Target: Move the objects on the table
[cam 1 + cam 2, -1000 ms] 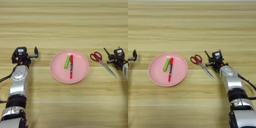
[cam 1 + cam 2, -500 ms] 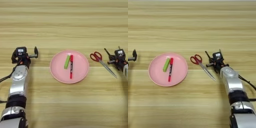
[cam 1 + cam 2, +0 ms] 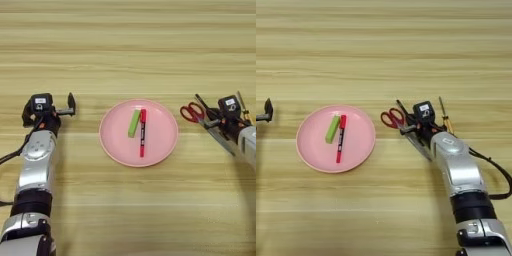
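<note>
— Anything moved since 1 second ago?
— The right gripper; red-handled scissors [image 3: 401, 125] lie diagonally right of the pink plate [image 3: 358, 152], under the right gripper [image 3: 415, 125], grip unreadable.
— Left gripper [image 3: 50, 107]?
— Spread wide, far off.

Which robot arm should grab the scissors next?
Probably the right one. The right gripper is already at the red-handled scissors, right of the round pink plate. The left gripper sits far off on the plate's other side.
</note>
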